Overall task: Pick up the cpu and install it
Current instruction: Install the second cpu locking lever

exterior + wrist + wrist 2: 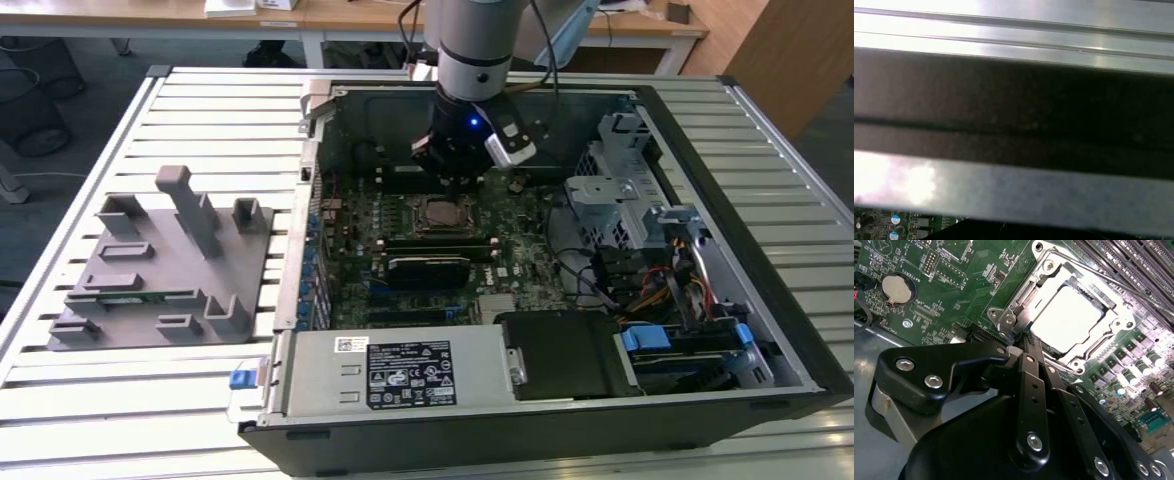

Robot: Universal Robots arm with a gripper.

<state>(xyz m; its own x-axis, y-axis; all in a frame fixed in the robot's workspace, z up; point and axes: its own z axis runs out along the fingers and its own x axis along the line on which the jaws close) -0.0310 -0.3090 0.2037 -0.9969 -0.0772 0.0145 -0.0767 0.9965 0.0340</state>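
The black linkage fingers [1026, 347] are drawn together with nothing between them, their tips poised at the near edge of the metal-framed socket [1019, 310]. Just beyond the tips, the small flat square CPU with its silvery top [1066, 315] lies seated inside that frame, judged already placed. Farther off spreads the green motherboard [954, 270].
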